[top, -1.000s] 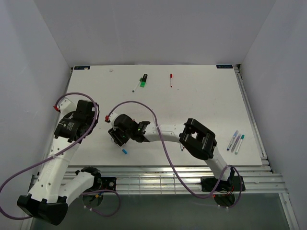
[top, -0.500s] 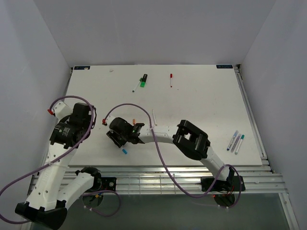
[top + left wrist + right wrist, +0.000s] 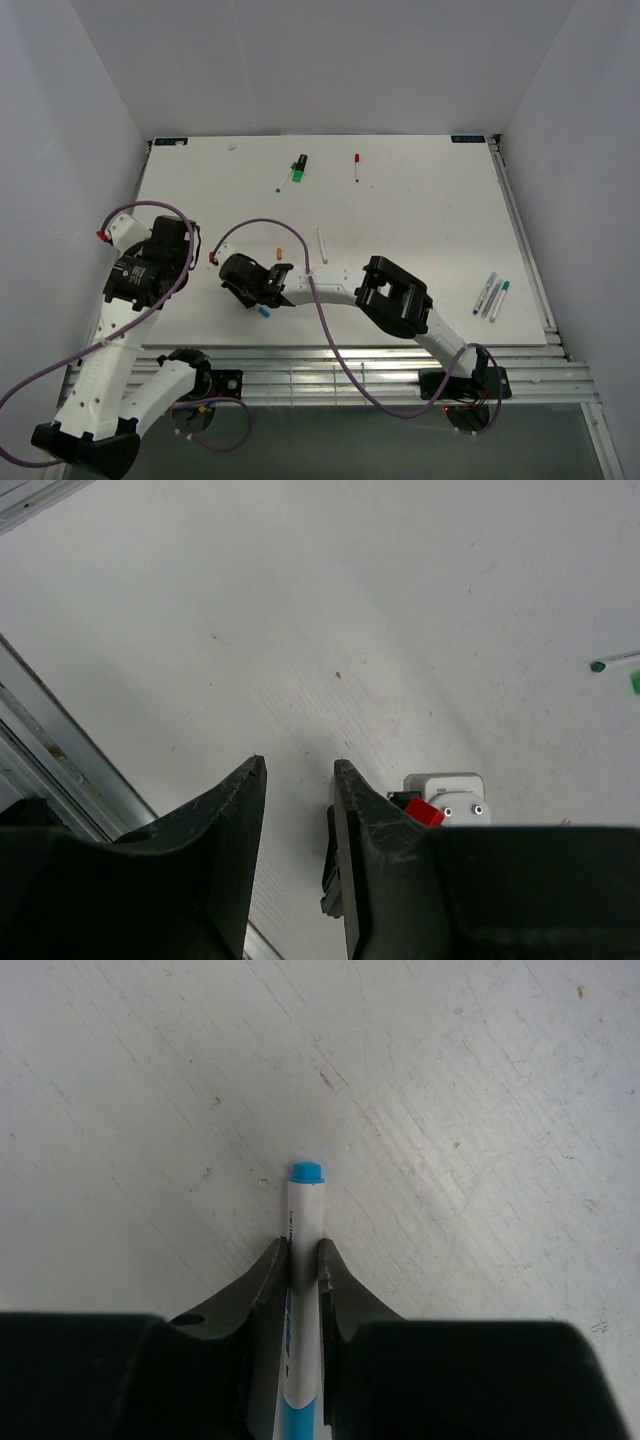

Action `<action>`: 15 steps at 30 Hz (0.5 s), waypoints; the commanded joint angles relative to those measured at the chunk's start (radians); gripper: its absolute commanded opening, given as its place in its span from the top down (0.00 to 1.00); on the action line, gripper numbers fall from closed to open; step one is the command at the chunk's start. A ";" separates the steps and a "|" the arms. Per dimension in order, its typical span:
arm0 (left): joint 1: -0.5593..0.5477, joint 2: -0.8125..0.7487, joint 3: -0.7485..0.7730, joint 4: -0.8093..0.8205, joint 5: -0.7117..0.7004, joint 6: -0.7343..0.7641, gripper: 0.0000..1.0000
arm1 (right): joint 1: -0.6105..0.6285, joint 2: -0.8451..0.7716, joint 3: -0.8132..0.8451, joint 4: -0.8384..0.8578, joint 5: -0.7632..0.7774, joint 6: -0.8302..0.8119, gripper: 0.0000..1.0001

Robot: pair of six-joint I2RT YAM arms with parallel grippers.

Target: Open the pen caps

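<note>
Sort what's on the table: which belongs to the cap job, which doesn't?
Job: blue-tipped pen in the right gripper; orange cap; white pen; green-capped marker; red-tipped pen; three pens far right.
Not job: purple cables; near-edge rails.

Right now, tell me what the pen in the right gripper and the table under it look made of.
The pen: likely plastic, smooth white barrel with a blue end, slightly glossy. The table: probably painted or laminated board; matte white, with fine scratches and scuffs.

Robot lab cell: plain white walls enclosing white table; two arms bolted on.
</note>
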 commanded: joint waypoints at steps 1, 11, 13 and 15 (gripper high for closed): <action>0.003 0.005 0.027 -0.005 -0.003 -0.003 0.55 | 0.006 0.029 -0.037 -0.100 0.055 0.014 0.92; 0.003 -0.119 -0.071 0.314 0.261 0.270 0.46 | -0.152 -0.300 -0.350 0.120 -0.097 0.146 0.92; 0.003 -0.142 -0.105 0.374 0.324 0.310 0.44 | -0.186 -0.359 -0.429 0.180 -0.127 0.168 0.92; 0.003 -0.145 -0.125 0.441 0.370 0.388 0.40 | -0.206 -0.442 -0.479 0.238 -0.158 0.201 0.92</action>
